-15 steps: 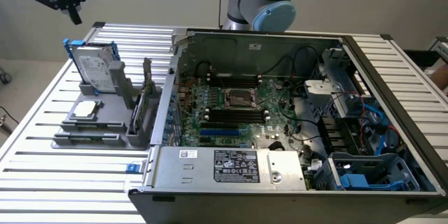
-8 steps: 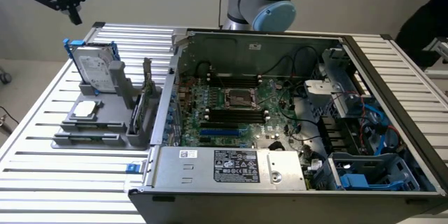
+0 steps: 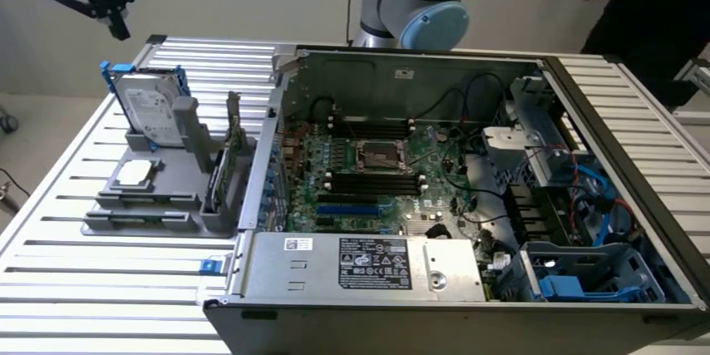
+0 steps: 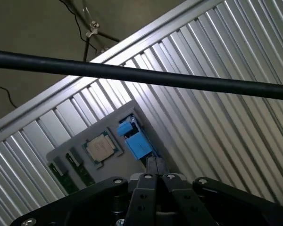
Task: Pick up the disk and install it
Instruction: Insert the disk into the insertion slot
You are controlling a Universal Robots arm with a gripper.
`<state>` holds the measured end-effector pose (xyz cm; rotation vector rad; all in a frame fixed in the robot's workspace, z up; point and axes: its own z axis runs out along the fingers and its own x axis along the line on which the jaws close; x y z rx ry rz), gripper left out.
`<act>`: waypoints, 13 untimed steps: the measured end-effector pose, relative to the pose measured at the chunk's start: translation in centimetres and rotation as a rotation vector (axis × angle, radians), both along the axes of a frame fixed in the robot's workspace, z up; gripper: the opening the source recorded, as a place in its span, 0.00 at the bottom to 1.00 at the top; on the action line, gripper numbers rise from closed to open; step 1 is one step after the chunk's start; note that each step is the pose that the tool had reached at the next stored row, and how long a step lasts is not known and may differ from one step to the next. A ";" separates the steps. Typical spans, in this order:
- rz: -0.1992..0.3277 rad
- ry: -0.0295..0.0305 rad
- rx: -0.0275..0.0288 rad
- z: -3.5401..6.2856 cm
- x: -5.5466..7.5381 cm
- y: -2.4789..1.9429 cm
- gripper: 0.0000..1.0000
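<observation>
My claw point(image 3: 115, 29) hung at the exterior view's left, above the far corner of the slatted metal table point(image 3: 66, 288). Its two fingers point(image 4: 152, 165) were pressed together on nothing. It was well apart from the disk point(image 3: 149, 106). The disk stood upright in its blue carrier, slotted into the back of a grey holder point(image 3: 155, 197). Its white label faced the camera, but the print was too small for me to read. The same holder kept a small square silver chip point(image 3: 135, 173) lying flat in a recess, and narrow circuit boards point(image 3: 234, 126) stood on edge along its side. Beside the holder lay the open computer case point(image 3: 621, 122). It held a green motherboard point(image 3: 367, 172) with black memory slots, loose black cables and a blue plastic bay point(image 3: 577, 276) in the near corner, at the exterior view's right. A grey power-supply box point(image 3: 355, 263) sat along the near wall of the case. It carried a white sticker and a dark label crowded with marks I could not make out. A person in dark clothes point(image 3: 643, 6) stood beyond the table.
</observation>
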<state>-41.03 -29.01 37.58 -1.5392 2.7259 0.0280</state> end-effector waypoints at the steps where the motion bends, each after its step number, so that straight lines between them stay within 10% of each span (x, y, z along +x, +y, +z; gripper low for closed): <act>1: 0.017 0.0005 0.0000 -0.02 0.0 0.00 0.11; 13: 0.230 0.0047 -0.0001 -0.40 0.0 0.00 0.11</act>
